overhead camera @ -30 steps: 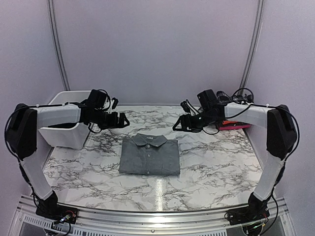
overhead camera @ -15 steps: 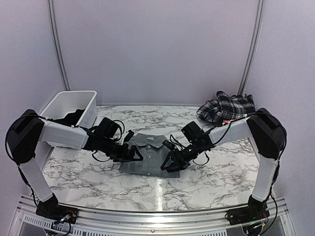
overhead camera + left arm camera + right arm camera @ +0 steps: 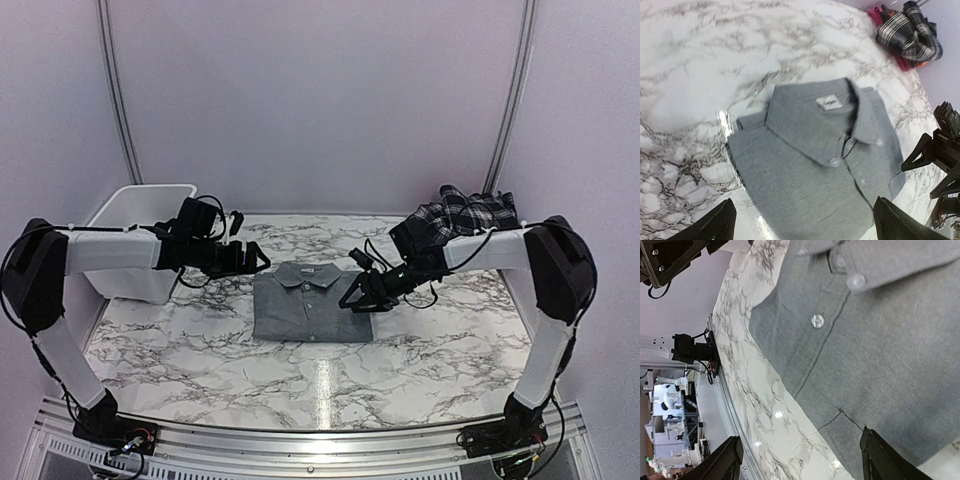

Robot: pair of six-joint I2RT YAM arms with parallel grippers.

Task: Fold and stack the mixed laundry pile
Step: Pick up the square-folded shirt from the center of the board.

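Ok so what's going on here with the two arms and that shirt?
A grey collared shirt lies folded, buttons up, in the middle of the marble table. Neither arm holds anything: the left gripper is open near the shirt's far left corner, the right gripper open at its right edge. A plaid piece sits crumpled at the back right, a white basket at the back left.

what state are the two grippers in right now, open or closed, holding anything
left gripper: open, holding nothing.
right gripper: open, holding nothing, at the edge of the grey shirt.
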